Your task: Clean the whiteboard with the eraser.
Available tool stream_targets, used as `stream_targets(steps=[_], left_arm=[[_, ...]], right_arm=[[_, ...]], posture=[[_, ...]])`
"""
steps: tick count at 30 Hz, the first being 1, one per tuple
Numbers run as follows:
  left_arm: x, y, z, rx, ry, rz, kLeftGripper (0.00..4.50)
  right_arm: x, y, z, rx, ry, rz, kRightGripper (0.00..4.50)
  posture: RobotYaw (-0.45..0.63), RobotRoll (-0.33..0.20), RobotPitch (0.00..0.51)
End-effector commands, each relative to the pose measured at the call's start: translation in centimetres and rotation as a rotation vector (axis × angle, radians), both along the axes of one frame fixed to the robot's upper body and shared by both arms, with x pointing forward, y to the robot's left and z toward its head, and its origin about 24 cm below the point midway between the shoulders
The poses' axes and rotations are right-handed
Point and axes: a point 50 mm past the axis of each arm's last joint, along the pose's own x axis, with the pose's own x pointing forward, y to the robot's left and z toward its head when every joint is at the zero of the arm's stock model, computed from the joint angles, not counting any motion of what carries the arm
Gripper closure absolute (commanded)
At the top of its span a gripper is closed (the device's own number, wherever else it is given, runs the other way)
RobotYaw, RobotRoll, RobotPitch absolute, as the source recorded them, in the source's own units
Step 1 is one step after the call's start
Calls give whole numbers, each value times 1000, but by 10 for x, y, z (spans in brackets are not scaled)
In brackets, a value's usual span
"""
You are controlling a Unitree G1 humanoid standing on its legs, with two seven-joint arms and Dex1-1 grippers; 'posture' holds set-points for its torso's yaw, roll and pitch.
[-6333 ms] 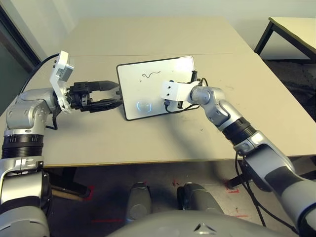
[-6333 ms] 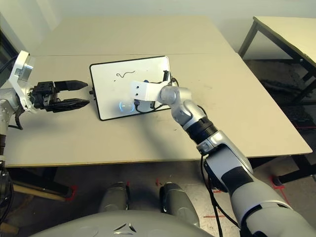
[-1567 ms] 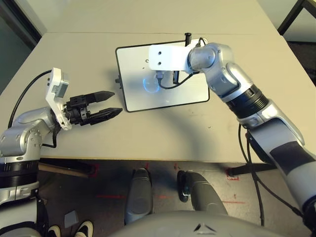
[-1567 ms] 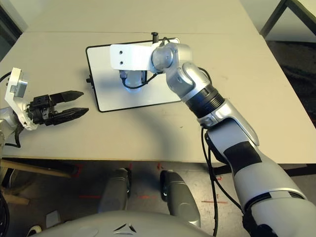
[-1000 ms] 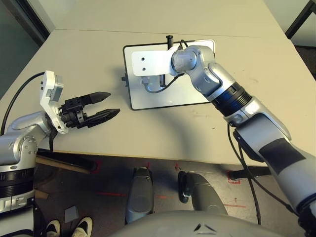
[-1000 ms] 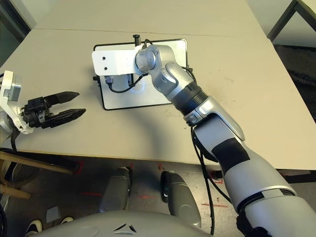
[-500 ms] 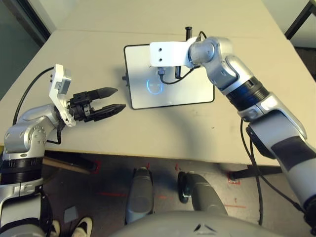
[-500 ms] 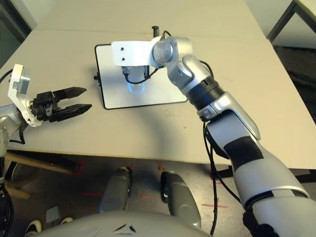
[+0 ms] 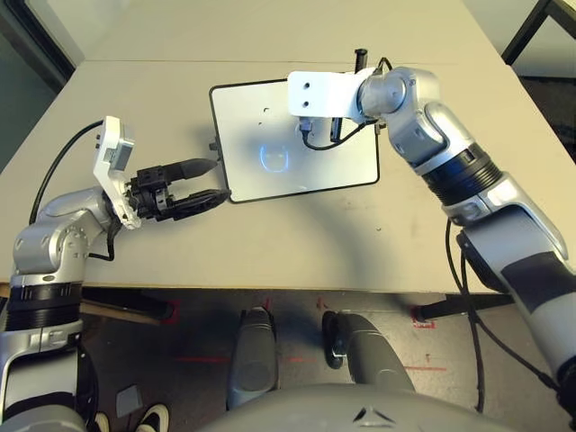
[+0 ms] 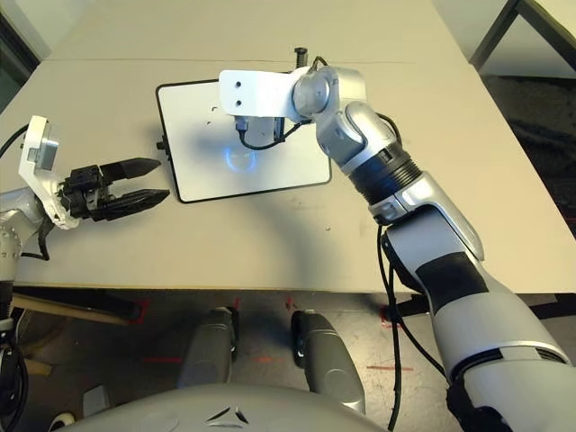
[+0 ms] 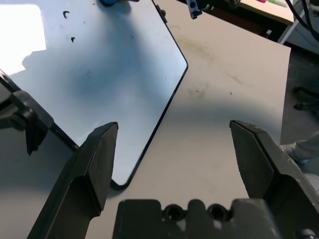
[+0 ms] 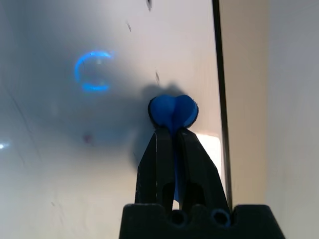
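Note:
The whiteboard (image 9: 333, 171) stands propped at a slant at the middle back of the table, with a few small black specks (image 9: 266, 110) near its far edge. My right gripper (image 12: 172, 130) is shut on the blue eraser (image 12: 173, 109) and presses it onto the board near the far long edge. In the eye views the white wrist bracket (image 9: 324, 93) covers the eraser. My left gripper (image 9: 219, 178) is open at the board's left short edge, by the front-left corner (image 11: 117, 183). Its fingers (image 11: 97, 164) hold nothing.
A blue ring of light (image 9: 273, 159) reflects on the board. A black knob (image 9: 213, 144) sticks out of the board's left edge. Black cables hang from the right wrist (image 9: 337, 135). A second table (image 9: 540, 22) stands at the back right.
The right gripper has slid the eraser to the right along the board's far part. The left gripper has edged closer to the board's left edge. The squiggle seen earlier is gone.

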Motion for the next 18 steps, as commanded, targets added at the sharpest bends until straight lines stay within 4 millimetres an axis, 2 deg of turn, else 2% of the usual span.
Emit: stream_targets(steps=[1,11,18], left_arm=[[-8,3,4,10,-5,17,0],[-14,2,2,1,-1,44,0],[-10,0,3,-7,-9,37,0]], right_arm=[[-1,17,-1,-23,-1,52,4486],[-3,46,1,-59,-36,135,4486],[-6,54,-5,-79,-32,163,4486]], posture=[[369,0,149],[383,0,144],[366,0,139]])
